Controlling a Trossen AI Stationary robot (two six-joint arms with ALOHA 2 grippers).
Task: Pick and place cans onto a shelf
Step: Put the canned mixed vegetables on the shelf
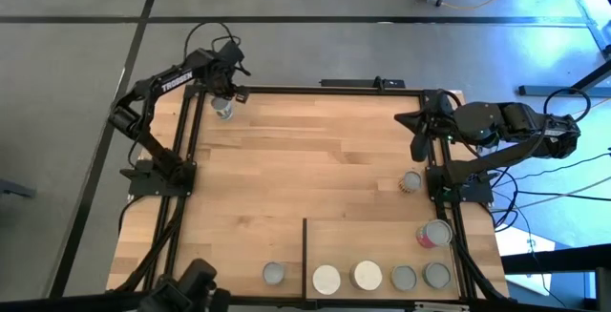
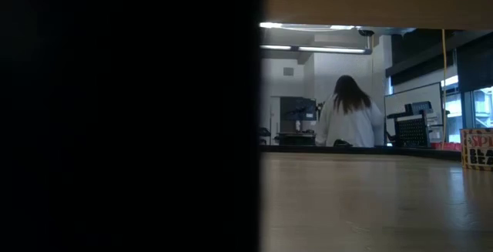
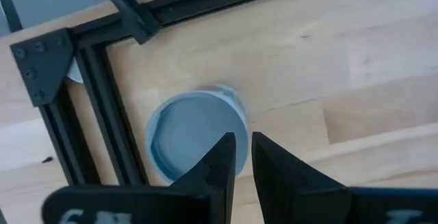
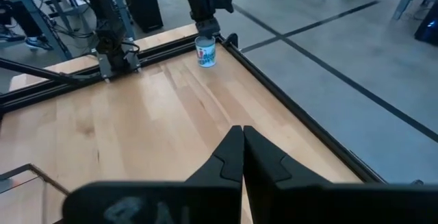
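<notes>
Hovering over the upper left corner of the table in the high view, the left gripper [image 1: 225, 91] sits just above a lone can [image 1: 223, 111] that stands close to the black frame rail [image 3: 102, 114]. In the left wrist view its two fingers [image 3: 222, 159] stand nearly together, only a thin gap between them, with their tips over the can's near rim, so they are too narrow to take the can as they are. To do this pick well, the gripper would likely need to spread wide first, centre itself over the can's silver-grey top [image 3: 195, 131], and come down with one finger on each side of the wall; the rail leaves little room there, so turning the fingers away from the rail looks safer. The shelf [image 1: 401, 245], a light-wood panel edged in black at the lower right of the high view, is well apart from this can, across the table. Four cans stand in a row along its bottom edge, a red-labelled one [image 1: 432, 234] lies on its right side, one more stands just outside its left edge, and another [image 1: 411, 181] rests above it. The right gripper [image 1: 418, 133] waits at the upper right, fingers pressed together and holding nothing.
</notes>
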